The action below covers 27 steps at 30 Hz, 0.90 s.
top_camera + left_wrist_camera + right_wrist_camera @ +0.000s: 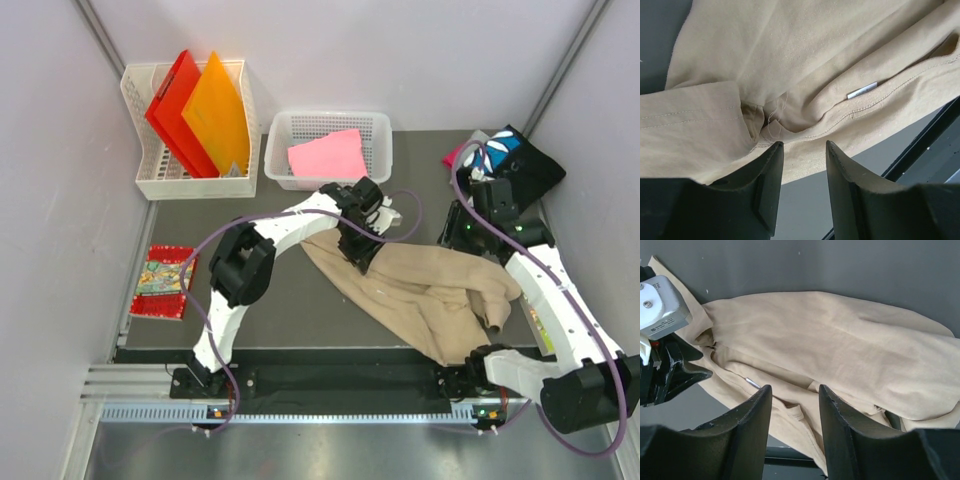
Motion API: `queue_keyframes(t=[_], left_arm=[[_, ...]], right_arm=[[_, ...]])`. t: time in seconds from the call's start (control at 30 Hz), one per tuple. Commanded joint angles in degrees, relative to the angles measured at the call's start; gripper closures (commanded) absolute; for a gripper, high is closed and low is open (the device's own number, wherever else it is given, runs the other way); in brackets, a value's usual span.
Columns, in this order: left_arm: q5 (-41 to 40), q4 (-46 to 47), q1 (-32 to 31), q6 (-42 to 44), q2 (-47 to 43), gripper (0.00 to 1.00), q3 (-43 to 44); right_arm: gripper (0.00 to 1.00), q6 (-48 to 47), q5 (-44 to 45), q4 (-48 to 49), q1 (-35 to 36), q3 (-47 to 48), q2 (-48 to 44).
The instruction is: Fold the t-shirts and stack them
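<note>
Overhead view of a dark table (250,300) with two robot arms reaching in from the bottom edge. A tan t-shirt (420,285) lies crumpled and unfolded in the centre right of the frame, running from the middle down toward the lower right. It needs spreading flat before any fold.

The left gripper (358,250) hovers over the shirt's upper left end. In the left wrist view its fingers (771,170) stand apart with nothing between them, just short of a bunched seam. A small white label (862,90) sits in the upper right of that view. It appears lined up to pinch this bunched edge, probably so the cloth can be pulled out.

The right gripper (462,232) sits at the shirt's upper right end. In the right wrist view its jaws are also spread and empty, aimed down at the cloth. Whether its tips touch the fabric is hard to tell from this angle.

A pink t-shirt (327,155) lies folded in a white mesh basket (375,125) at top centre, seemingly the stack's start. A black t-shirt (520,160) with blue and white print waits crumpled in the upper right corner.
</note>
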Motion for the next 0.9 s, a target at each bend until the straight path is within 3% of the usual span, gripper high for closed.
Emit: queue_keyframes(t=[0.0, 0.47, 0.57, 0.6, 0.63, 0.73, 0.87], left_arm=[[0.40, 0.19, -0.16, -0.42, 1.39, 0.56, 1.46], [-3.02, 2.82, -0.07, 2.39, 4.29, 0.56, 1.19], [-3.64, 2.83, 0.02, 3.00, 4.99, 0.71, 1.11], [-3.90, 2.48, 0.19, 3.09, 4.99, 0.88, 1.19], [-3.82, 1.69, 0.37, 3.27, 4.73, 0.99, 1.20], [-1.20, -1.03, 2.47, 4.23, 1.58, 1.00, -0.20], [0.75, -4.98, 7.56, 7.91, -9.29, 1.00, -4.59]], right_arm=[[0.58, -0.98, -0.73, 1.46, -0.94, 1.98, 0.61], [0.60, -0.37, -2.22, 1.20, -1.02, 0.84, -0.97], [0.63, -0.36, -2.14, 1.20, -1.11, 0.58, -1.24], [0.67, -0.37, -2.14, 1.20, -1.02, 0.49, -1.24], [0.68, -0.63, -1.96, 1.20, -1.11, 0.49, -1.24], [0.73, -1.42, -1.35, 1.03, -1.11, 0.23, -0.62], [0.73, -2.39, 0.40, 1.46, -1.37, -0.91, 0.34]])
